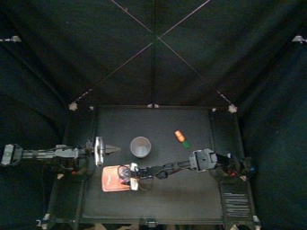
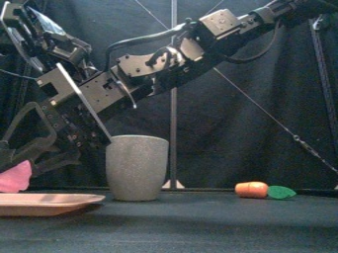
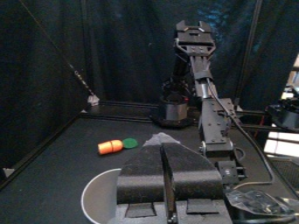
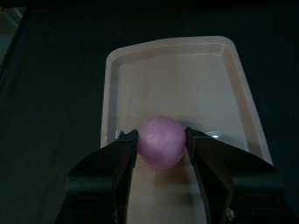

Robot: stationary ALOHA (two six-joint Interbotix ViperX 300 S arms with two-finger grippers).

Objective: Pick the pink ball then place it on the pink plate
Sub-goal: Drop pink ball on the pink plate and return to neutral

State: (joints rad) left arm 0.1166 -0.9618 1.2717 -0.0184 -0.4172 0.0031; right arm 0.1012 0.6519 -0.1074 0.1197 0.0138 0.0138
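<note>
Now right fingers (image 4: pixel 108 168) pinch pink ball (image 4: pixel 163 143) over pink plate (image 4: pixel 176 79); left fingers (image 3: pixel 143 177) pressed together

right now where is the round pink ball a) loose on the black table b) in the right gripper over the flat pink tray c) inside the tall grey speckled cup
b: the right gripper clamps the round pink ball over the flat pink tray.

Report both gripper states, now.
Left gripper: shut, holding nothing.
Right gripper: shut on the pink ball, over the pink plate.
</note>
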